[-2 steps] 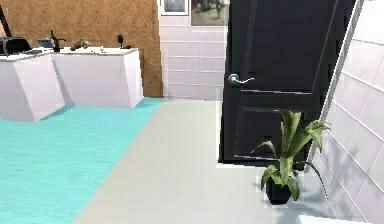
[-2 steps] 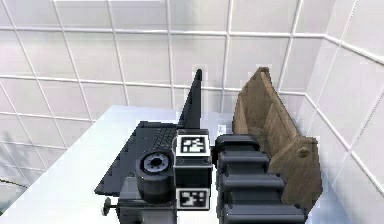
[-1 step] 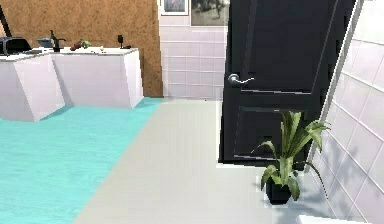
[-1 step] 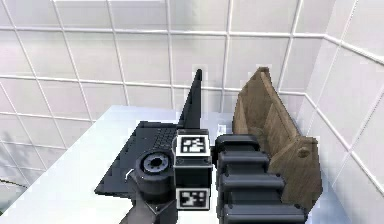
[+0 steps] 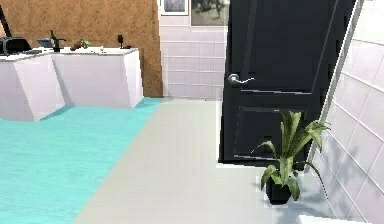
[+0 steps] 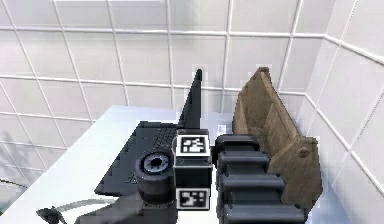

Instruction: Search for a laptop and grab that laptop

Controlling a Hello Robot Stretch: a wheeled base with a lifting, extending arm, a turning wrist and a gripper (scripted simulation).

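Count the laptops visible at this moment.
1. A dark laptop lies open on the white table by the tiled wall in the arm side view, left of a brown rack-like thing. Small dark items on the forward view's far counters are too small to identify.

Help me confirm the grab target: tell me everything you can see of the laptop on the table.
The laptop is dark, nearly black, with a matte look. It is open: its flat base lies on the pale table, and the thin screen stands upright at the base's right side, seen edge-on. A brown, wood-like rack stands close beside the screen; whether they touch cannot be told. The gripper overlaps the base's near part, so contact there cannot be judged.
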